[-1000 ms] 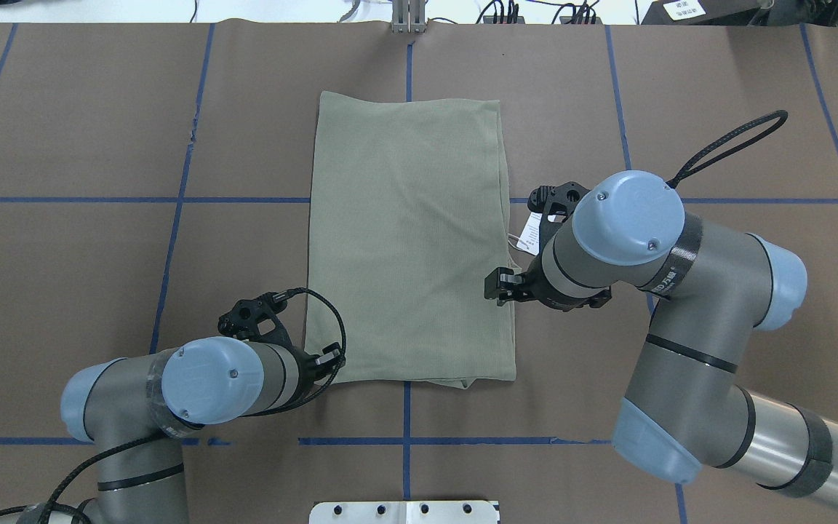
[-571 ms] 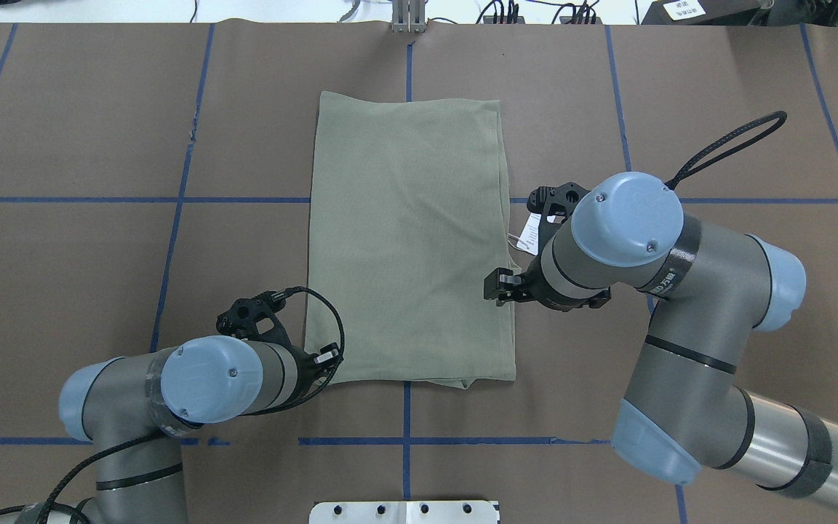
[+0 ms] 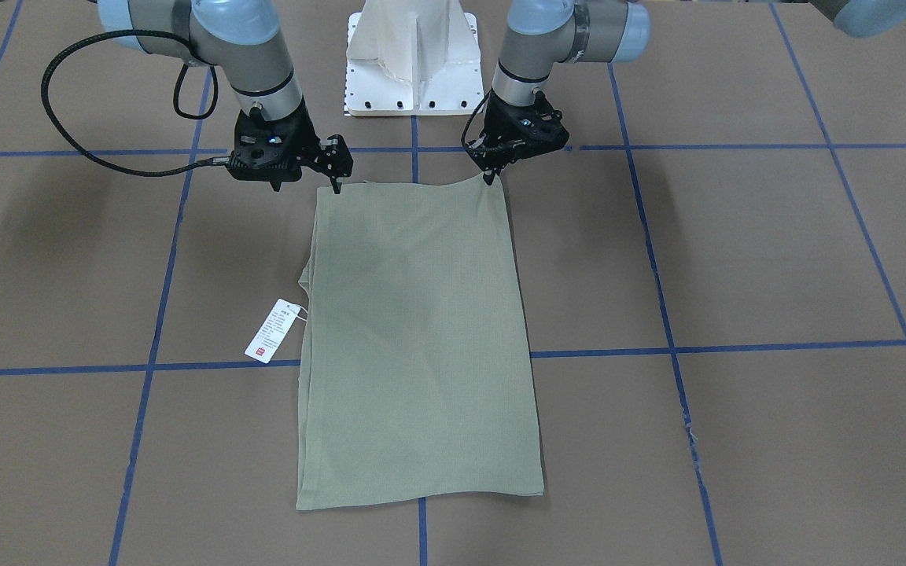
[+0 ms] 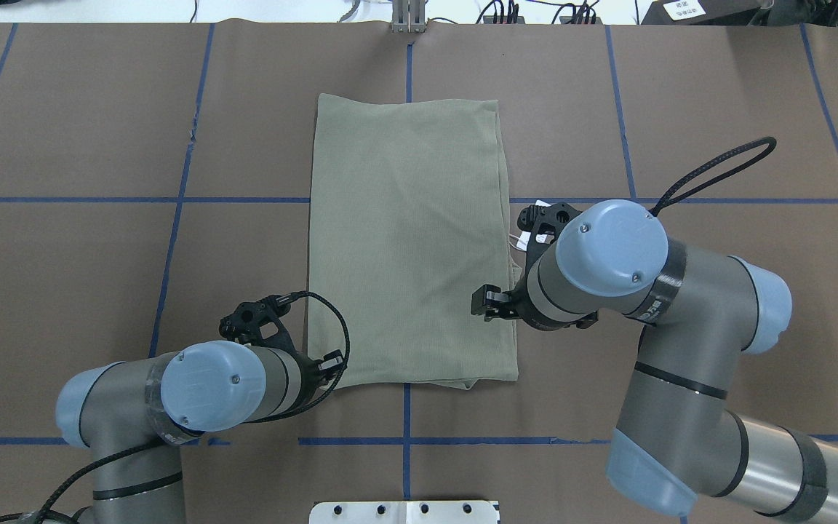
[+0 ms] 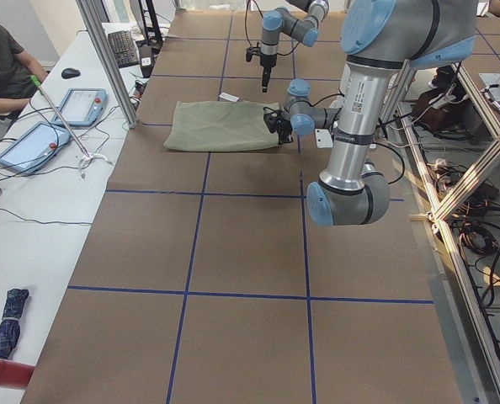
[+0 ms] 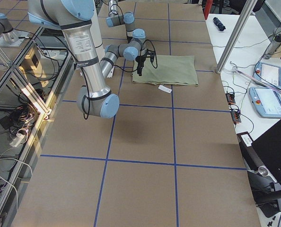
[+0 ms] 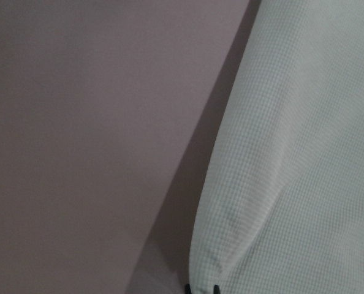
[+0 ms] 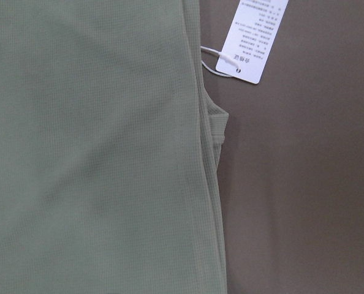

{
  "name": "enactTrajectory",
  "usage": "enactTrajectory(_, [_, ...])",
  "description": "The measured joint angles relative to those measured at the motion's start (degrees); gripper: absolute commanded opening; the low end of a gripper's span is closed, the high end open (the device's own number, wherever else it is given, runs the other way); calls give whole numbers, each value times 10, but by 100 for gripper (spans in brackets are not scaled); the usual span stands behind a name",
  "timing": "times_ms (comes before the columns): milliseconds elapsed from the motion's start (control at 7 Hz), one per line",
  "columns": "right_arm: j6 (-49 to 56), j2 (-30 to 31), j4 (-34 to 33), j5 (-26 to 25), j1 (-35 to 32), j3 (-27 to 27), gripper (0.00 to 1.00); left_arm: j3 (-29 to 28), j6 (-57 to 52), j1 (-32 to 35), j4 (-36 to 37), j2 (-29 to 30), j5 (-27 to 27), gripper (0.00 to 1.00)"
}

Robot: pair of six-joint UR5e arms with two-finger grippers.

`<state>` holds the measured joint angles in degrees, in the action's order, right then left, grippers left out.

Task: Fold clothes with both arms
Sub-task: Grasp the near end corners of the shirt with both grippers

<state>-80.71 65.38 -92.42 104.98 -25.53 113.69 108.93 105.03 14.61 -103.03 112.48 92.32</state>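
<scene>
Seeing shirt (image 3: 418,338) folded to a long strip at table (image 3: 736,259) centre, left gripper (image 3: 491,174) nipped narrow on one robot-side corner, right gripper (image 3: 335,183) at the other, wide open. Get full-layer pinches at both, then lift level and together toward the far hem, minding the hang tag (image 3: 273,330)

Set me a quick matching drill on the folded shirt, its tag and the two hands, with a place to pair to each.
Things:
1. sage-green knit shirt
2. white paper hang tag with red mark
3. black two-finger left hand
4. black two-finger right hand

Places:
A. at the shirt's robot-side corner, on the robot's right
B. folded into a long rectangle, flat on the brown table cover
C. at the shirt's robot-side corner, on the robot's left
D. lying on the table cover beside the shirt's long edge

Pairs: 1-B, 2-D, 3-C, 4-A.
</scene>
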Motion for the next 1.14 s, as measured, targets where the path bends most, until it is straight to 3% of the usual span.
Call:
enactTrajectory(714, [-265,0,33,-73,100,-14,100,7,-1,-16,0,3,3,0])
enactTrajectory(1143, [-292,2,36,-78,99,-50,100,7,-1,-21,-1,5,3,0])
